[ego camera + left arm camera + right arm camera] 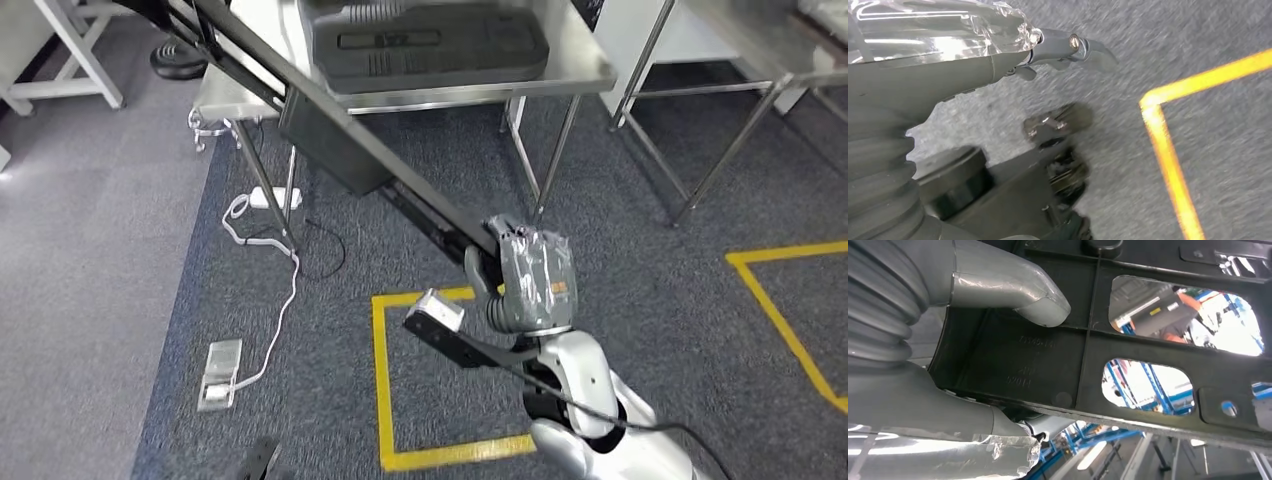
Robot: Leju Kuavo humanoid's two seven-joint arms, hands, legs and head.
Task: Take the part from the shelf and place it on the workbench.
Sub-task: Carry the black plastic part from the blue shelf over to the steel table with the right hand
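My right hand [535, 280] grips a long black plastic part [340, 125] high over the carpet. The part slants from the hand up to the far left, crossing in front of the steel workbench [575, 75]. My wrist camera on its black bracket sticks out near the hand. In the right wrist view the grey thumb [1038, 302] presses on the part's ribbed black face [1128, 347], which has several cut-outs. My left hand [1058, 130] hangs over the floor with nothing in it, fingers loosely apart.
A black moulded piece [430, 45] lies on the workbench. A second steel table [745, 45] stands to the right. On the carpet lie a white cable with a power strip [272, 198], an open floor socket box and yellow tape squares [380, 380].
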